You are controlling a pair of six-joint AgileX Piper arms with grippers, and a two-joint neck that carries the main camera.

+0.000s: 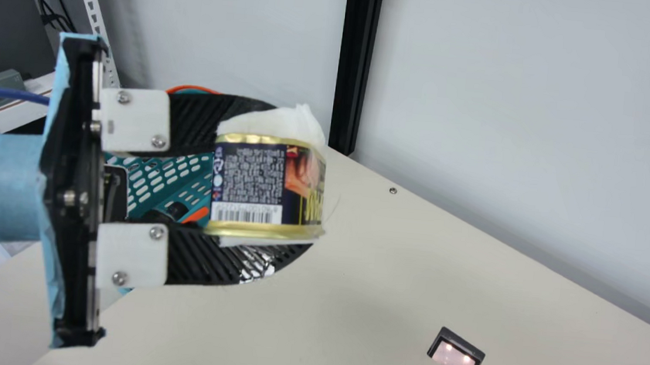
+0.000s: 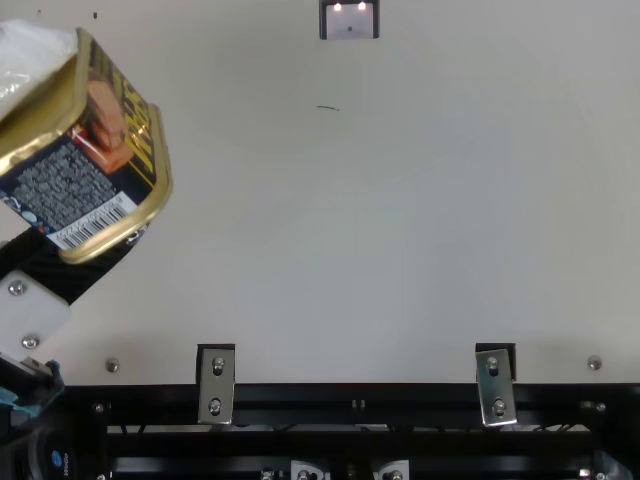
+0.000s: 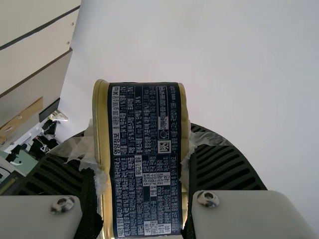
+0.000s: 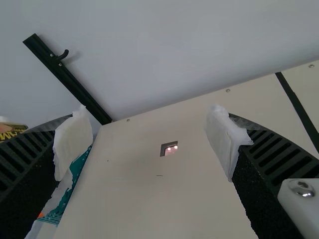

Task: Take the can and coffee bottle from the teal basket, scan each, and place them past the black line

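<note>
- My left gripper (image 1: 288, 180) is closed on the can (image 1: 248, 184), a gold-rimmed, round-cornered tin against crumpled white padding, held up before the slotted teal basket (image 1: 167, 183).
- My right gripper (image 4: 149, 144) is spread wide, gripping nothing.
- Right of the basket in my main view, a lit scanner window (image 1: 454, 359) sits in the smooth cream table (image 1: 318, 329).
- Beyond the basket, plain pale wall (image 1: 514, 105), black post (image 1: 358, 62).
</note>
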